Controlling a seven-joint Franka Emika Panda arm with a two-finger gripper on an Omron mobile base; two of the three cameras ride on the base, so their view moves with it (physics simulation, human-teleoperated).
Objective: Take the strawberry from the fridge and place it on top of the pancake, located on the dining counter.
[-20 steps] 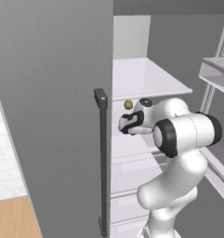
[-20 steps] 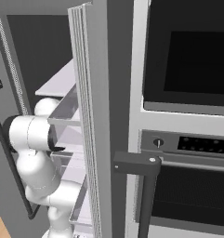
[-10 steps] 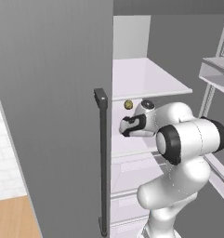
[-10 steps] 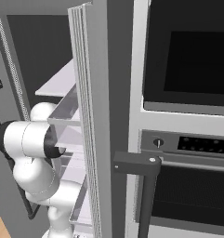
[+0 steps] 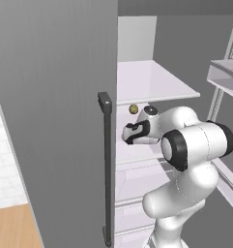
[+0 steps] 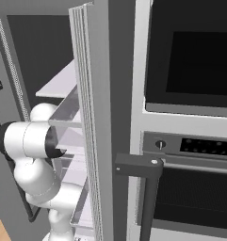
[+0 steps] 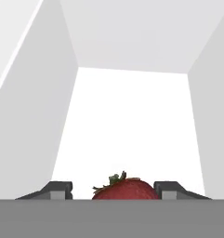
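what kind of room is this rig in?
A kitchen, most likely: an open fridge with white shelves, a built-in oven right beside it, and a strawberry on a fridge shelf.

The way into the fridge point(image 5: 137, 87) is being narrowed by the open door point(image 5: 55, 111) on the left and the door racks point(image 5: 224, 77) on the right. Room above the arm is being limited by the shelf point(image 5: 152, 82), and a brownish ball point(image 5: 133, 109) is sitting just beside the hand. Beyond the strawberry point(image 7: 126, 189), the white shelf floor point(image 7: 132, 121) is being left free up to the back wall.

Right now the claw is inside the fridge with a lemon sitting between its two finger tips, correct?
Not a lemon. The hand view shows a red strawberry with green leaves between the claw tips. The claw is indeed inside the fridge.
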